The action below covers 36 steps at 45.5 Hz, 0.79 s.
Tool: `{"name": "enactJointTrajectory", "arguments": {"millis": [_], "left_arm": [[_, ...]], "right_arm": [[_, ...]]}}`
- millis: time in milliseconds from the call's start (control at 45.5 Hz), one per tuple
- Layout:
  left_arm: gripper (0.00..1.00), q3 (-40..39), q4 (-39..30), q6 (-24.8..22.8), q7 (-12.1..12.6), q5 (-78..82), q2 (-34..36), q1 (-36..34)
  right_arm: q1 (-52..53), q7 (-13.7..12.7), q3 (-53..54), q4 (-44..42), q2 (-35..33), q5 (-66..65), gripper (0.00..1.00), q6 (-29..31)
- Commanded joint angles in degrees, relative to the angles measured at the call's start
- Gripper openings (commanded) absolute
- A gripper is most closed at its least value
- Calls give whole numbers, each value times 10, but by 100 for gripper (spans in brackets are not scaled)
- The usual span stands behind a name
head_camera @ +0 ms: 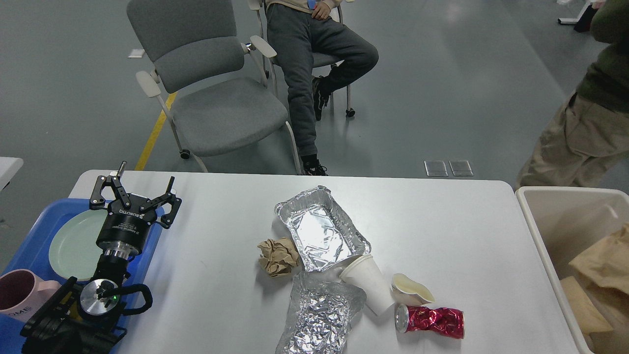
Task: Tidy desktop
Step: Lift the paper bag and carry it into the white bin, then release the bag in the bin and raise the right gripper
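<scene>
The white desktop (442,231) holds litter near its middle: a foil tray (322,228), a crumpled brown paper ball (278,256), a crushed foil sheet (319,314), a tipped white paper cup (369,283), a squashed cream cup (412,289) and a crushed red can (432,320). My left gripper (139,189) is open and empty, above the far edge of the blue tray (29,250). My right gripper holds a brown paper bag (602,265) at the beige bin (540,236) at the right. My right gripper is out of view.
The blue tray holds a pale green plate (71,243) and a pink mug (19,295). A grey chair (216,98) and a seated person (314,64) are behind the table. Another person (585,123) stands by the bin.
</scene>
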Motion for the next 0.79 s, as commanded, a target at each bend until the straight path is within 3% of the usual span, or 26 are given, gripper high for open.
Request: {"name": "enactJointTrajectory", "arguments": {"millis": [0, 505, 527, 549, 615, 637, 681, 768], "left_arm": [[97, 0, 0, 0, 0, 0, 0, 0], [97, 0, 0, 0, 0, 0, 0, 0], [97, 0, 0, 0, 0, 0, 1, 0], [97, 0, 0, 0, 0, 0, 0, 0], [97, 0, 0, 0, 0, 0, 1, 0], [97, 0, 0, 0, 0, 0, 1, 0], [97, 0, 0, 0, 0, 0, 1, 0], [97, 0, 0, 0, 0, 0, 1, 0]], "right_arm": [[-17, -2, 1, -13, 36, 0, 0, -27], [-32, -2, 1, -12, 61, 5, 0, -29], [-35, -2, 0, -12, 62, 5, 5, -29], [-37, -2, -2, -13, 64, 5, 17, -31], [-39, 1, -3, -13, 63, 5, 73, -39], [-39, 1, -3, -13, 63, 5, 86, -46], [-39, 1, -3, -13, 63, 5, 99, -64], [-40, 1, -7, -9, 61, 5, 100, -77]]}}
